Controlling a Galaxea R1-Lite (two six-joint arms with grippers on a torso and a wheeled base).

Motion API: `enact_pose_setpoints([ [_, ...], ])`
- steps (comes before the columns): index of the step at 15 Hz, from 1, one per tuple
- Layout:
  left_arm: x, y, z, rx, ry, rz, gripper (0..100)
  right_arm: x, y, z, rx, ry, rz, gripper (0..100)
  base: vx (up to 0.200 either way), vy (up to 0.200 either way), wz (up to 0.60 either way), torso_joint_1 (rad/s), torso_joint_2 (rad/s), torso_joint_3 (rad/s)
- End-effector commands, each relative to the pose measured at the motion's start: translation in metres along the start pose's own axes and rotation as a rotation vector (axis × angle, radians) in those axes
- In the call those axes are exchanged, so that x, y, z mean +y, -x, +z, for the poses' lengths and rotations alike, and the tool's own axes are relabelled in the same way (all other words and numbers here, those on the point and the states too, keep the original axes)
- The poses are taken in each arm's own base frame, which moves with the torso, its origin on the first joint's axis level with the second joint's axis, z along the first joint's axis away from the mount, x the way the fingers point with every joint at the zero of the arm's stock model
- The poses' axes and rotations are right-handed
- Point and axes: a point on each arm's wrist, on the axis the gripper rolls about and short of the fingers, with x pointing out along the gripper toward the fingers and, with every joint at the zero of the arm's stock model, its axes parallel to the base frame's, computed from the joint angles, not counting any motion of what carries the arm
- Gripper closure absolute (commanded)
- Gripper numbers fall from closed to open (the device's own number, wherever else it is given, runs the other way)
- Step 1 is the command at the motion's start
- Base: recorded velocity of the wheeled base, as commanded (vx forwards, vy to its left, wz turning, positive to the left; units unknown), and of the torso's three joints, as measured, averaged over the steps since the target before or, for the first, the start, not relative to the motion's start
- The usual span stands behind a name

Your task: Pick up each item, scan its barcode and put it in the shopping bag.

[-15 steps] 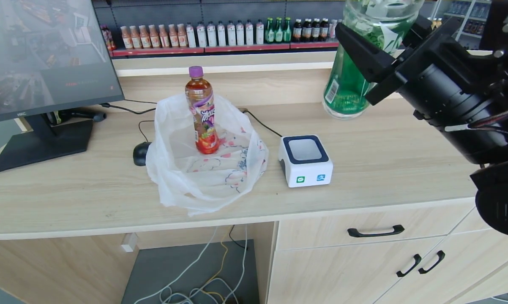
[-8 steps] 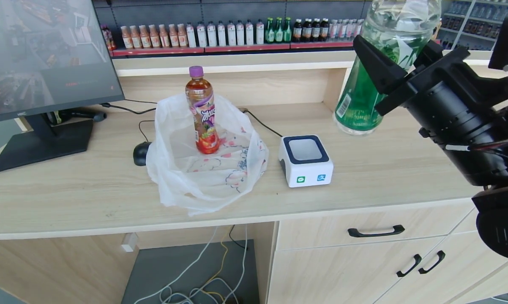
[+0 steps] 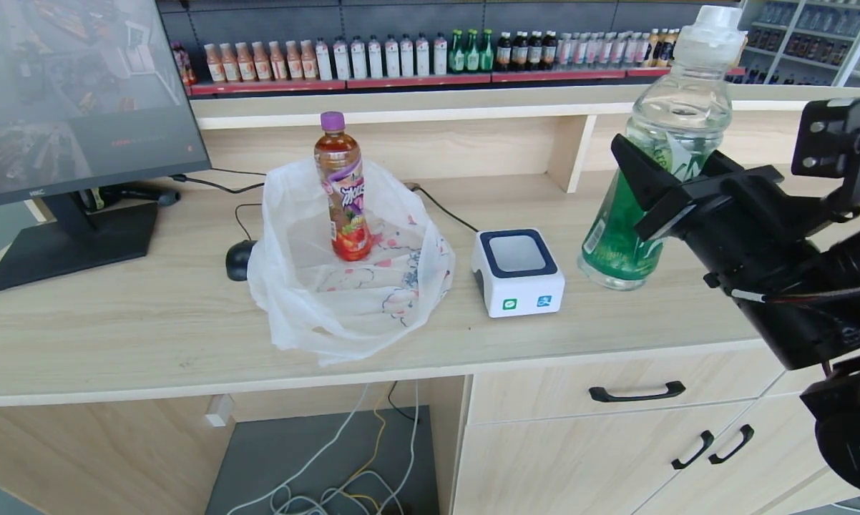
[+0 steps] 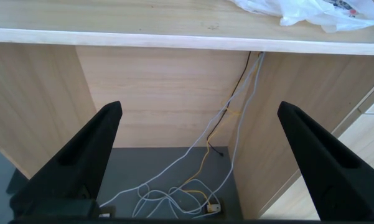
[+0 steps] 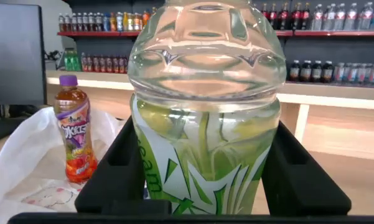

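Head view: 1 tea bottle point(image 3: 344, 193) stands in the bag point(image 3: 344, 300), apparently done. The right end effector point(image 3: 659, 193) is clamped on a green bottle point(image 3: 619, 243) just beside the scanner point(image 3: 517, 270); scanning and bagging remain. Left wrist view: the left end effector point(image 4: 199, 112) is spread apart, empty, in front of the counter point(image 4: 112, 25). Right wrist view: same grip.

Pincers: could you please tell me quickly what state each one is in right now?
Left pincer: open, holding nothing.
Right pincer: closed on the green bottle, held upright.
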Motion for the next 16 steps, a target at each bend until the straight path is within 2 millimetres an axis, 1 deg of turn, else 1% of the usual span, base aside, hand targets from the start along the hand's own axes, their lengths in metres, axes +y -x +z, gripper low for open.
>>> enact_pose_setpoints([
  [1,0.000,0.000,0.000,-0.001,0.001,0.000,0,-0.005,0.000,-0.006,0.022,0.017,-0.053,100,0.000,0.000,0.00,0.000,0.00,0.000],
  [2,0.000,0.000,0.000,-0.001,0.001,0.000,0,-0.007,0.000,-0.008,0.032,0.028,-0.082,100,0.000,0.000,0.00,0.000,0.00,0.000],
  [3,0.000,0.000,0.000,-0.001,-0.001,0.001,0,-0.008,-0.005,-0.011,0.031,0.043,-0.092,100,0.000,0.000,0.00,0.000,0.00,0.000],
  [7,0.000,0.000,0.000,-0.001,-0.001,0.001,0,-0.006,-0.013,-0.022,0.042,0.041,-0.094,100,0.000,0.000,0.00,0.000,0.00,0.000],
  [11,0.000,0.000,0.000,-0.001,0.001,0.001,0,-0.007,-0.016,-0.021,0.033,0.031,-0.096,100,0.000,0.000,0.00,0.000,0.00,0.000],
  [16,0.000,0.000,0.000,-0.001,0.002,0.001,0,-0.007,-0.018,-0.018,0.016,0.020,-0.097,100,0.000,0.200,0.00,0.002,0.00,0.000],
])
